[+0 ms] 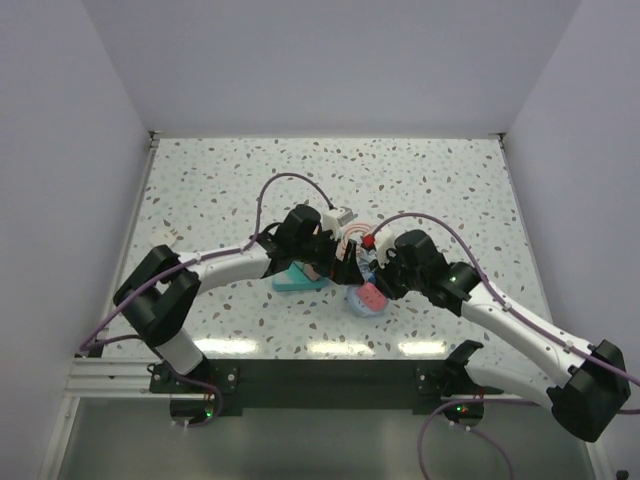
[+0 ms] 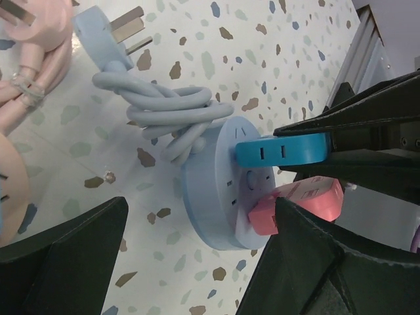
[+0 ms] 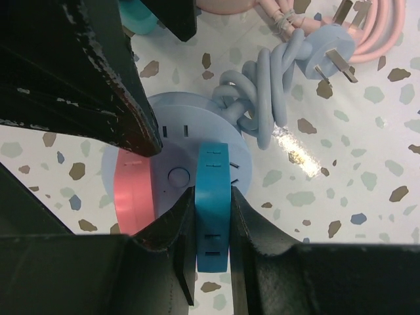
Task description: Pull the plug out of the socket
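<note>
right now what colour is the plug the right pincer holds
Blue plug, best in right wrist view.

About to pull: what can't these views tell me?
Prongs of the blue plug: both wrist views, hidden where its body meets the socket.
Top edge of the pink plug: right wrist, covered by the left gripper.
Hold of the right gripper: top external, too small to judge.

The top view looks down from above and behind the arms (image 1: 230, 265) onto the whole table (image 1: 200, 180), while both wrist views hang close over the socket (image 2: 210, 197), left one slantwise, right one straight down, sharing the blue plug (image 3: 213, 223).
</note>
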You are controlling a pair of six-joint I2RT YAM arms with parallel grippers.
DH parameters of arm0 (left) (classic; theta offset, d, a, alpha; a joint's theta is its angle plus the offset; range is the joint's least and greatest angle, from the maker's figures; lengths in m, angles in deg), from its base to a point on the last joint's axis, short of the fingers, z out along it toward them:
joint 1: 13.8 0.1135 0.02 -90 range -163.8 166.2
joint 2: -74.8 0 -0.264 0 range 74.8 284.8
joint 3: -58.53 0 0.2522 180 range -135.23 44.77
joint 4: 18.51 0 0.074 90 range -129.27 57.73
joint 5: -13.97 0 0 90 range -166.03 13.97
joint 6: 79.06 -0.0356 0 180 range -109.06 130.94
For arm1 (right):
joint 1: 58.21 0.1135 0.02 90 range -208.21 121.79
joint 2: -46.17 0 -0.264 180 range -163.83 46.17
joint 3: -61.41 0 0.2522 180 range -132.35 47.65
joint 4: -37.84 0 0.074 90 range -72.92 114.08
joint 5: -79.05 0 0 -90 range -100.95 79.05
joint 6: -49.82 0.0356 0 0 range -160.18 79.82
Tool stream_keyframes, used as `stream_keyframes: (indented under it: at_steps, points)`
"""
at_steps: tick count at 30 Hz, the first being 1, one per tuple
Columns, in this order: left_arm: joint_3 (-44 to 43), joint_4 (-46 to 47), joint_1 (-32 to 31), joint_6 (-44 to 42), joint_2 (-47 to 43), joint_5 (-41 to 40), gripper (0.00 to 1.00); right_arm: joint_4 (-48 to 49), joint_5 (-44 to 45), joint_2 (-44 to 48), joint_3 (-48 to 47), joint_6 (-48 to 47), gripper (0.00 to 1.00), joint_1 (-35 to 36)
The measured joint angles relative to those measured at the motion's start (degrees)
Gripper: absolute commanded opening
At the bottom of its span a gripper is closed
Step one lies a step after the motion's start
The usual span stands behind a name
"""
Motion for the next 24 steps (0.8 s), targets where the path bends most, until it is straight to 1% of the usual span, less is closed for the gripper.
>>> stream_keyframes:
  at_steps: [4,9,10,15,18,24]
  points:
    - [-1.42,1.95,0.07,-0.35,2.84,3.76,1.00,-0.04,0.28,0.79,0.33,-0.02,0.00,0.00]
    - [-1.42,2.73,0.07,-0.68,3.17,6.12,0.98,0.76,0.46,1.44,0.33,0.00,0.00,0.13]
    - [-1.42,2.97,0.11,-0.68,3.26,6.58,0.95,0.81,0.57,1.60,0.33,0.02,0.00,0.13]
    - [-1.42,4.44,0.22,-0.50,4.44,8.98,0.88,1.11,1.95,1.68,0.33,0.02,0.00,0.17]
    - [-1.42,5.07,0.20,-0.48,5.33,10.05,0.81,1.66,2.34,1.75,0.33,0.04,0.00,0.17]
    - [-1.25,6.99,0.22,0.39,6.71,12.22,0.61,1.81,2.32,2.51,0.33,0.07,0.00,0.15]
